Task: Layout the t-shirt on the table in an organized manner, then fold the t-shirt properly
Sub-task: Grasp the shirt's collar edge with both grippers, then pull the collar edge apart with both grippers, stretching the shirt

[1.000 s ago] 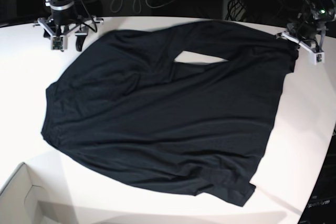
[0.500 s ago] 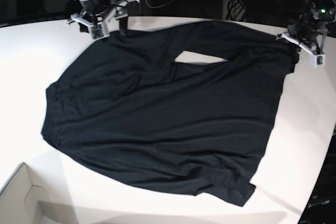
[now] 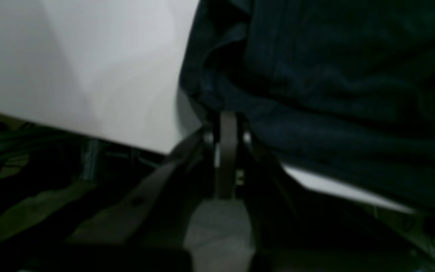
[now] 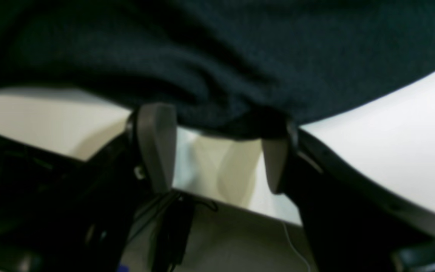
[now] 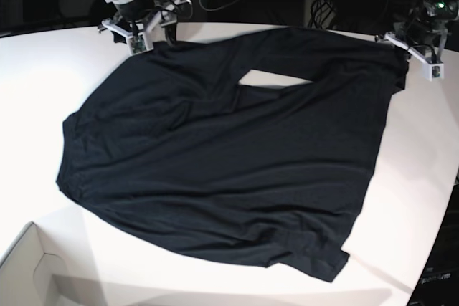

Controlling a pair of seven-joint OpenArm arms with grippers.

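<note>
Right claw now at t-shirt's far edge, hem nearest.

No text, label, brand, number or sign can be read in any view; the t-shirt is plain black with no print; the table is bare white with no markings; the wrist views are too dark and blurred to show lettering on the gripper parts.
</note>
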